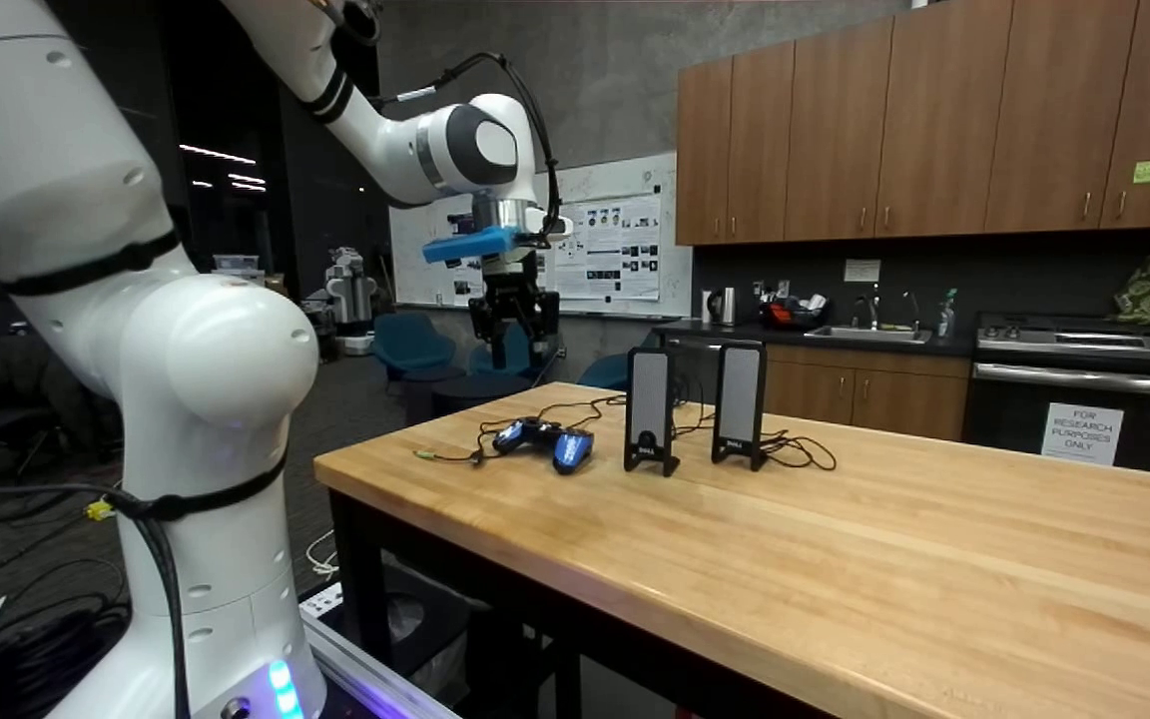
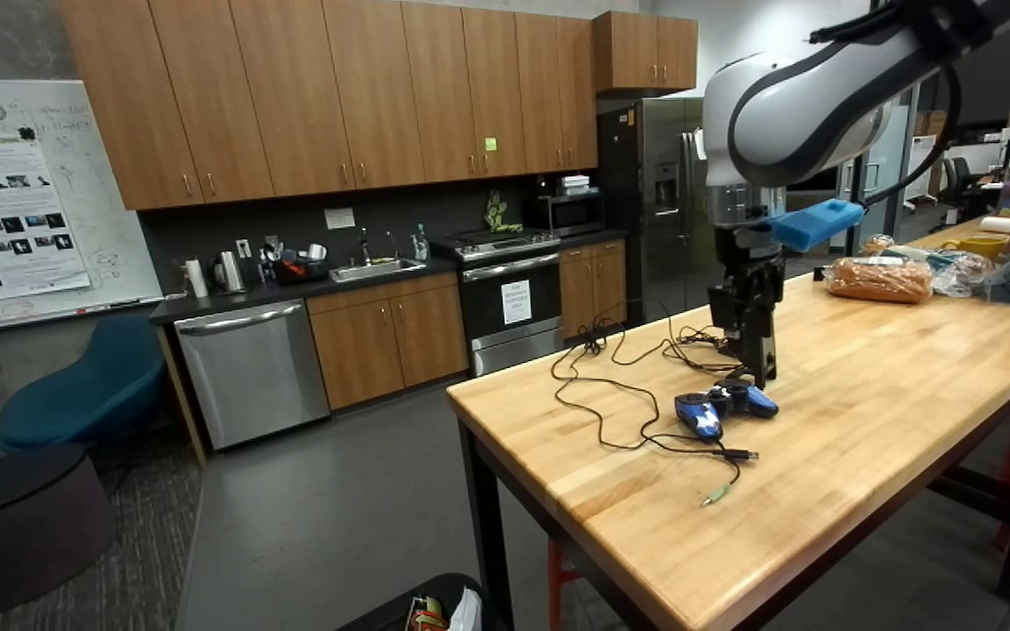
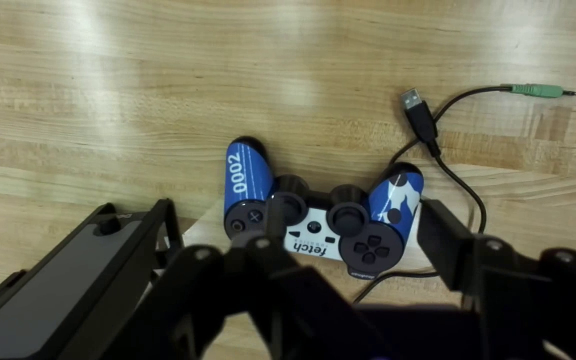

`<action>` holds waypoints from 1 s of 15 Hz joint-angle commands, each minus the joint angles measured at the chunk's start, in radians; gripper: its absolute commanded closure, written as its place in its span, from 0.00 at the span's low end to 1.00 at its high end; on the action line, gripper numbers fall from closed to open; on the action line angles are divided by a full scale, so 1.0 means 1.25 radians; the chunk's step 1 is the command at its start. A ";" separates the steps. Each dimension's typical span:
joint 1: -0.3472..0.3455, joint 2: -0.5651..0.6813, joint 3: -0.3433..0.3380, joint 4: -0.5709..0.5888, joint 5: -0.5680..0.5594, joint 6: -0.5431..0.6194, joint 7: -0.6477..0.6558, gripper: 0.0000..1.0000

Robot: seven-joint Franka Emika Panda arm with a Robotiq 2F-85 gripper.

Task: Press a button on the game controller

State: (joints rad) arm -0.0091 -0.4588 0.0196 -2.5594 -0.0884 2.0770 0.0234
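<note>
Alignment over the game controller seems to be the step in hand; in an exterior view a gap shows between it and the fingertips, so I judge the press not yet made; the controller lies face up on the wooden table, a little below the middle of the wrist view, grips toward the top of that frame; the fingers are spread apart with nothing held between them, and the one toward the left hides part of the controller just beside the cross button, while the direction pad, further right, is in plain sight; the next move probably calls for choosing one button, setting a single tip, or both brought together, squarely over it, then a slow straight drop; off-centre pressure might tilt or slide the body, and the speaker at lower left of the wrist view should be given room; as for pose, the arm stands at the left of an exterior view, is cut by the top edge and slants back to the upper centre, where the gripper points straight down above the tabletop
</note>
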 commanded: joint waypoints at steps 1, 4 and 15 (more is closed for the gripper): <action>0.009 0.042 -0.015 0.013 0.022 0.035 -0.033 0.62; 0.013 0.070 -0.016 0.020 0.038 0.064 -0.053 0.87; 0.014 0.178 -0.010 0.063 0.039 0.107 -0.065 1.00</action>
State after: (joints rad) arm 0.0090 -0.2775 0.0150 -2.5059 -0.0366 2.2041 -0.0427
